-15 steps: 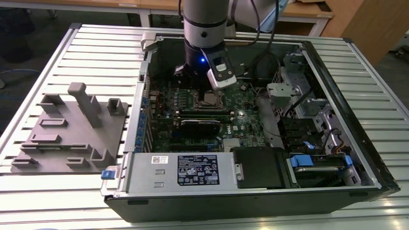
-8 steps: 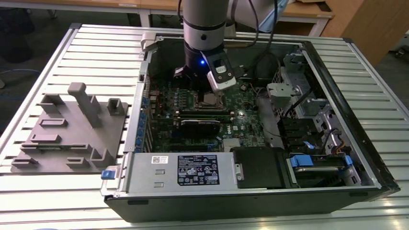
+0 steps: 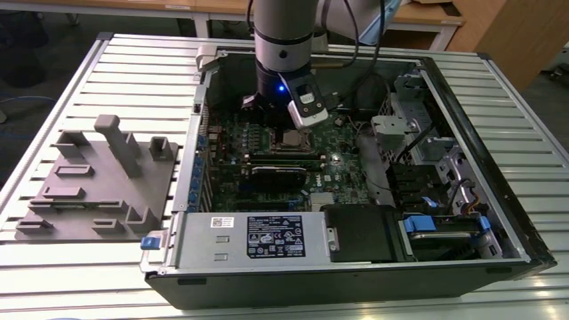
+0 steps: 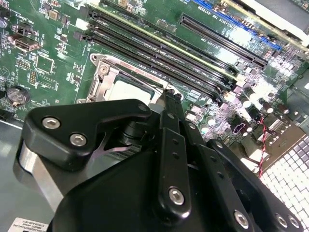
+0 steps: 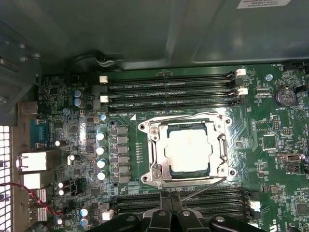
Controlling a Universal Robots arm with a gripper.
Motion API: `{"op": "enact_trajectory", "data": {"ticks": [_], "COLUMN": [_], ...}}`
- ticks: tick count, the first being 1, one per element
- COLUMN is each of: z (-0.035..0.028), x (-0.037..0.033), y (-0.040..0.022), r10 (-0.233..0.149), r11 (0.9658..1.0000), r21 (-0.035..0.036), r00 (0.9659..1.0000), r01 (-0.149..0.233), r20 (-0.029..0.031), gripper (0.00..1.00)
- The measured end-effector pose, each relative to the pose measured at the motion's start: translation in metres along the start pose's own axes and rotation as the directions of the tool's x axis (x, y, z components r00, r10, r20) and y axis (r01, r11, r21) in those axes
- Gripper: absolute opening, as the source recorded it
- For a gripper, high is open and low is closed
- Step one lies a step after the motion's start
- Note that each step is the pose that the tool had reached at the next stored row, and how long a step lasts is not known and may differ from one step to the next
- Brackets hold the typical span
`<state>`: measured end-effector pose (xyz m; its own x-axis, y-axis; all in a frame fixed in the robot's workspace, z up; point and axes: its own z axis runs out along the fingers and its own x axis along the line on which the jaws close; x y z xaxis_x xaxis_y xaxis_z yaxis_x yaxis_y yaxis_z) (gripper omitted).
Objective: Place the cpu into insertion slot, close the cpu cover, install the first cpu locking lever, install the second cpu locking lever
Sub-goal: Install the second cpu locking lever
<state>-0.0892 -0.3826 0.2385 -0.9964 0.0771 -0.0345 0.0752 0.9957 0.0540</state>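
The cpu (image 5: 187,151) lies flat in the insertion slot (image 5: 222,169), its silvery top showing through the window of the cpu cover (image 5: 155,145), which is down over it. One thin wire locking lever (image 5: 183,116) runs along the socket's edge beside the memory slots. A second lever (image 5: 205,187) slants away from the opposite edge toward my gripper (image 5: 170,202). In the exterior view my gripper (image 3: 280,123) hangs just above the socket (image 3: 292,139) inside the open case. In the second wrist view my gripper (image 4: 169,113) hides part of the socket (image 4: 126,87).
Long black memory slots (image 5: 174,82) flank the socket on two sides. A black card (image 3: 277,177) and the power supply (image 3: 258,237) lie nearer the case's front. The case walls (image 3: 484,153) ring the green motherboard. A grey fixture (image 3: 102,180) stands at the exterior view's left.
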Motion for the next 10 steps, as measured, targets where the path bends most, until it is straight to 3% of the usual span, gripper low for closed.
{"op": "enact_trajectory", "data": {"ticks": [10], "z": [0.0094], "x": [0.0077], "y": [-0.0011], "r10": [0.000], "r11": [1.0000], "r21": [0.0000], "r00": [1.0000], "r01": [0.000], "r20": [0.0021], "gripper": [0.10]}}
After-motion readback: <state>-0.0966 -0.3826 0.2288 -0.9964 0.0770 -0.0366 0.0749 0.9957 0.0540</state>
